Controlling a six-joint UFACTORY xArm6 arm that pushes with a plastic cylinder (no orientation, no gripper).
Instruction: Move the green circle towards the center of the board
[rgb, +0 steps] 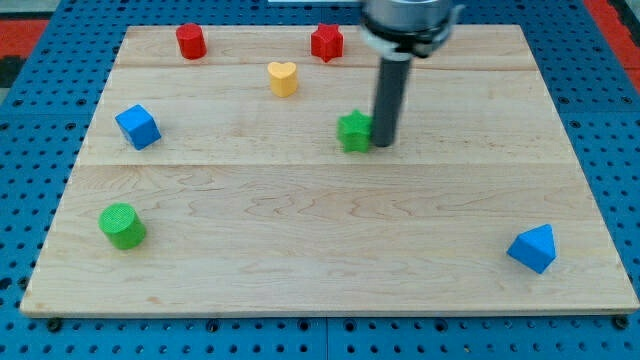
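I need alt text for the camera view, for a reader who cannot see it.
My tip touches the green star near the board's center, while the green circle sits far off at the view's lower left. Red, yellow and blue blocks lie scattered around.

I count seven blocks on the table (300, 280). Two are red: a red cylinder (191, 41) far left and a red star (326, 42) far, near the middle. Two are green: a green circle (122, 225) near left and a green star (354, 131) about mid-table. Two are blue: a blue cube (138, 126) on the left and a blue wedge-like block (532, 248) near right. One is yellow, a yellow heart (283, 77) in the far half. By shape, that makes two stars, two round blocks, one cube, one heart and one wedge. There is one rod, so one my tip (384, 143), just right of the green star.
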